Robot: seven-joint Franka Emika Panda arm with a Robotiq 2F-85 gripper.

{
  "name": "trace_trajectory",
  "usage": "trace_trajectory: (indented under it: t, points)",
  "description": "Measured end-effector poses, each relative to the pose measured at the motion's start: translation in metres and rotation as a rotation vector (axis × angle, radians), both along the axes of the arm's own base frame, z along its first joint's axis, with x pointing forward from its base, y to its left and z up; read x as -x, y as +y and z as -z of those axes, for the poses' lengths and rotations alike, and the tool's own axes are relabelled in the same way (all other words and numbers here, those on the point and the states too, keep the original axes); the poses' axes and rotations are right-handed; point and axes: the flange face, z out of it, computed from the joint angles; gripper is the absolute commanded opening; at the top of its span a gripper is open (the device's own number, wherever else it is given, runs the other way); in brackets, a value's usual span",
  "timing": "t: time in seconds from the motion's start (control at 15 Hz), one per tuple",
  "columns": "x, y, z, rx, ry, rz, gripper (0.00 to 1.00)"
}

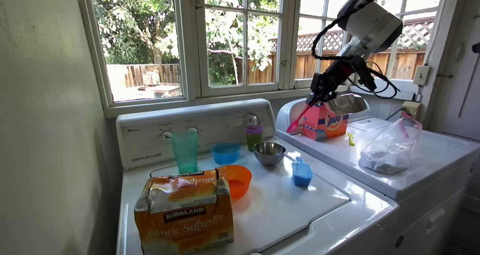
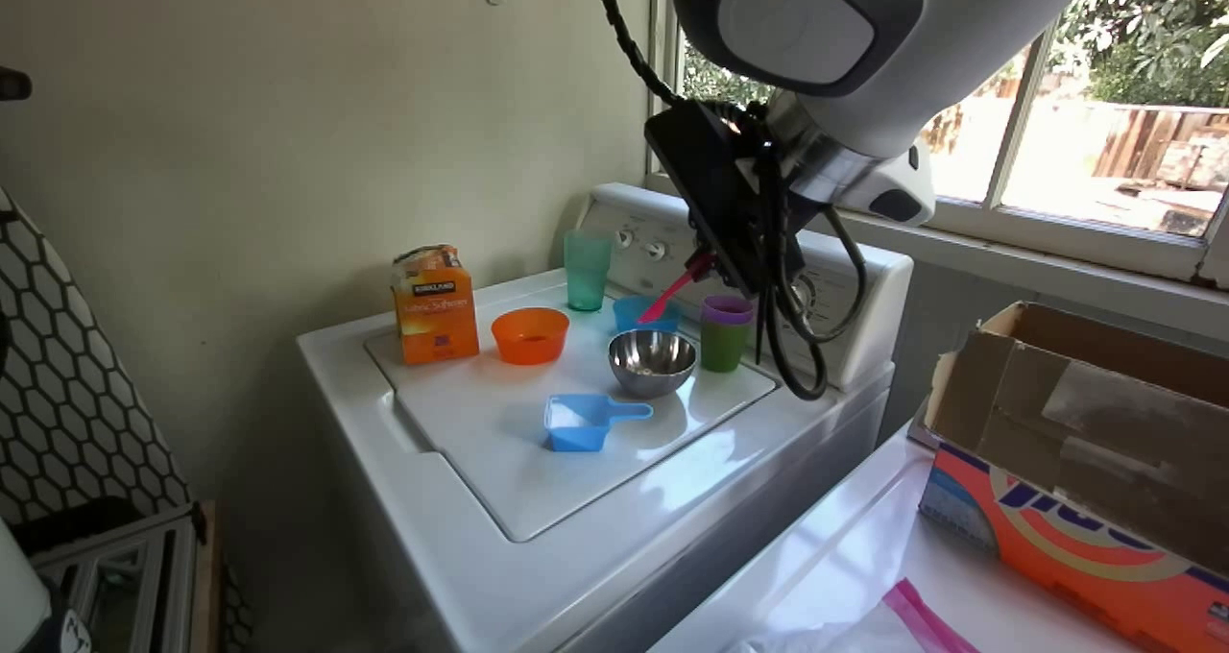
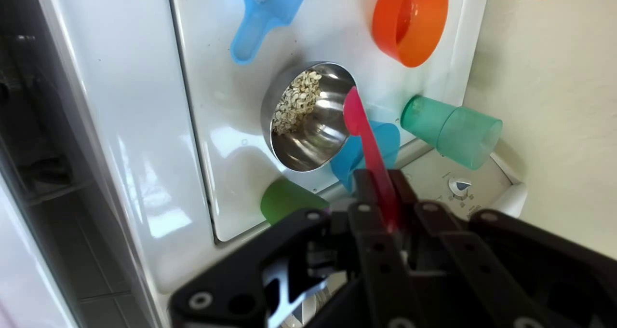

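Pink spoon suspended in the gripper.
Fingers pinch the handle. Wrist view: the spoon's head overlaps the rim of the metal bowl, which contains oat flakes; both exterior views show the two apart. Judged step: spoon grasped and held clear of the bowl. Next move calls for a firm pinch and clearance from the blue bowl and green cup.

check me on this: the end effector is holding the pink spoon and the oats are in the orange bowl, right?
Not quite: the wrist view shows the oats in the metal bowl. The end effector is indeed holding the pink spoon.
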Motion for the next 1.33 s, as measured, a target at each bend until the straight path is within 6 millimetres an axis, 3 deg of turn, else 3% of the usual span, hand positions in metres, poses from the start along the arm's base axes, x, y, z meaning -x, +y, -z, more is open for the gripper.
trace_trajectory:
  t: [0.2,0.27,0.87,1.33]
  points:
    - [0.000,0.000,-0.002,0.001,-0.003,0.000,0.11]
    - [0.000,0.000,-0.002,0.001,-0.003,0.000,0.03]
    - [-0.002,0.006,0.000,-0.016,0.007,-0.018,0.03]
    - [-0.011,0.025,0.021,-0.070,0.104,-0.108,0.03]
